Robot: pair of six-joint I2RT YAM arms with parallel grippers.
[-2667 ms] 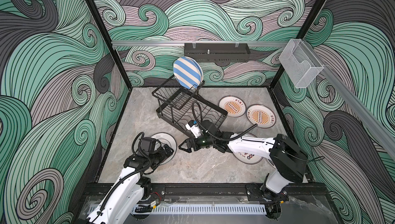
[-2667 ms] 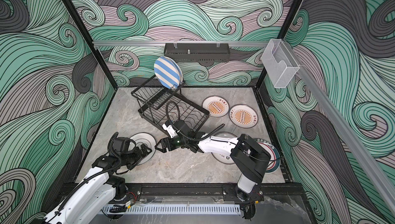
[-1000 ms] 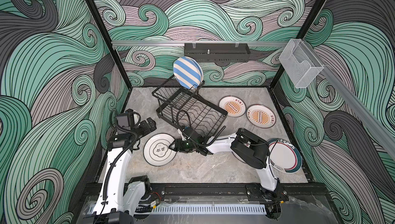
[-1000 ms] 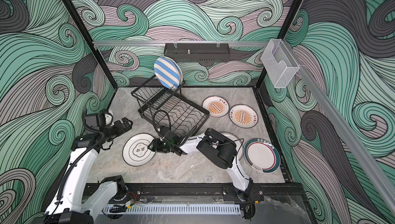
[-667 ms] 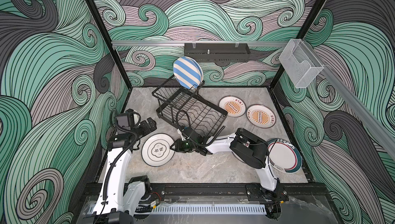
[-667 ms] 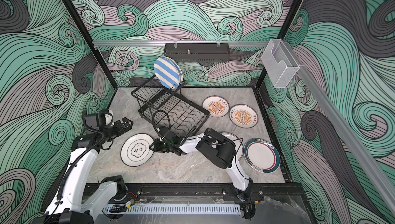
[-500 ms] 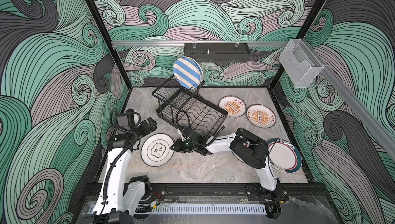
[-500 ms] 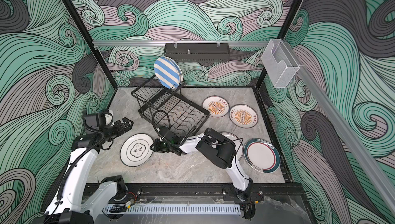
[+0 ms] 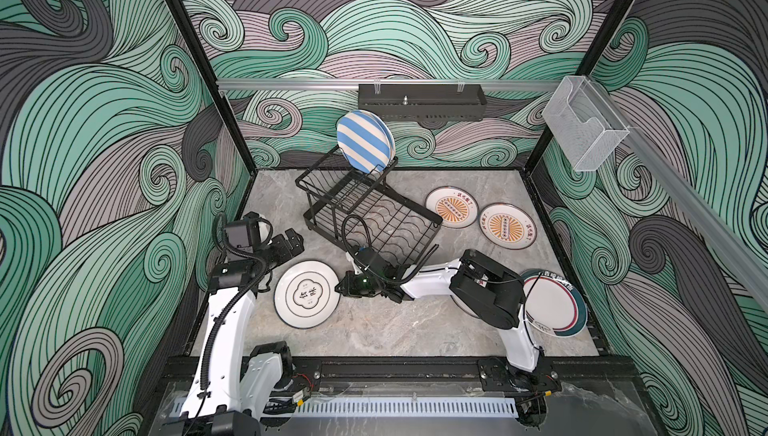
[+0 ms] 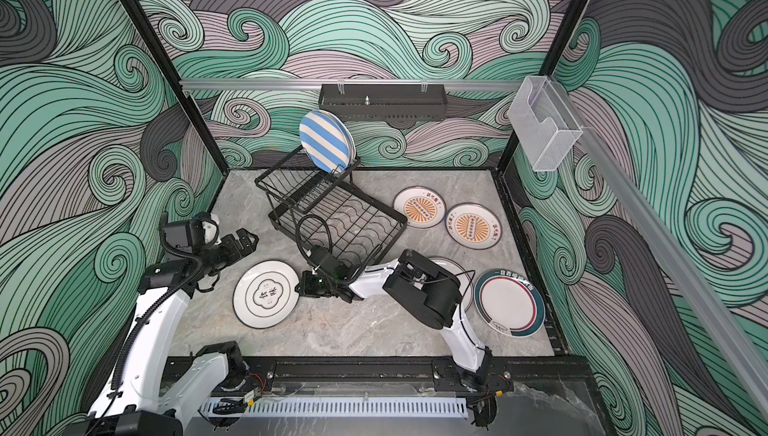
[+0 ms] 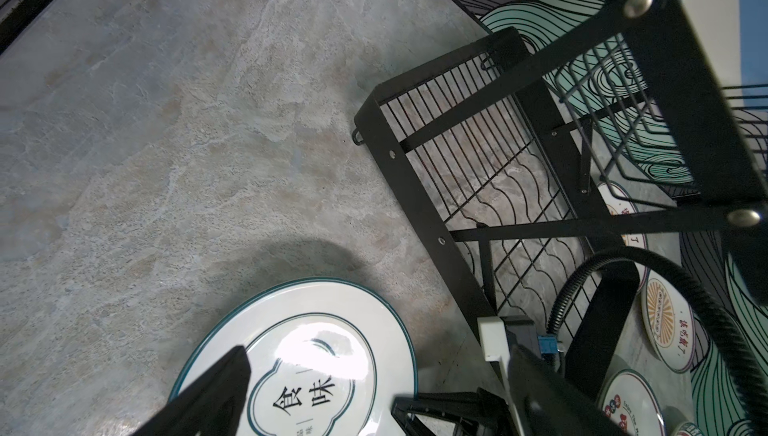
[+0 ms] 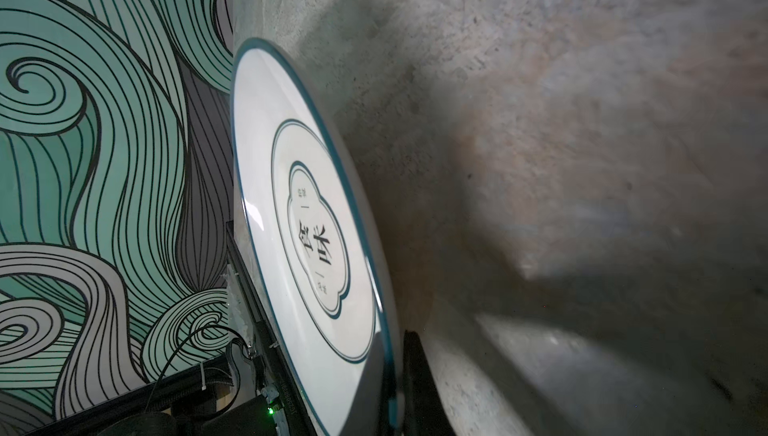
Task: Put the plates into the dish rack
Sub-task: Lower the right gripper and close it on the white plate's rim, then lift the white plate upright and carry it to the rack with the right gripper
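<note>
R gripper (image 9: 340, 288) pinches rim of white teal-edged plate (image 9: 306, 293); L gripper (image 9: 293, 241) hangs spread, nr rack (image 9: 374, 221).

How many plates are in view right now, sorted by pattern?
Blue striped plate, standing in the rack: 1
Orange sunburst plates: 2
White plate with teal lines, in the right gripper: 1
Plate with teal and red rim: 1
Partly hidden plate with red and blue dots: 1
Total: 6

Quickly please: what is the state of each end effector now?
Left end effector: open, empty.
Right end effector: closed on the rim of the white plate.
</note>
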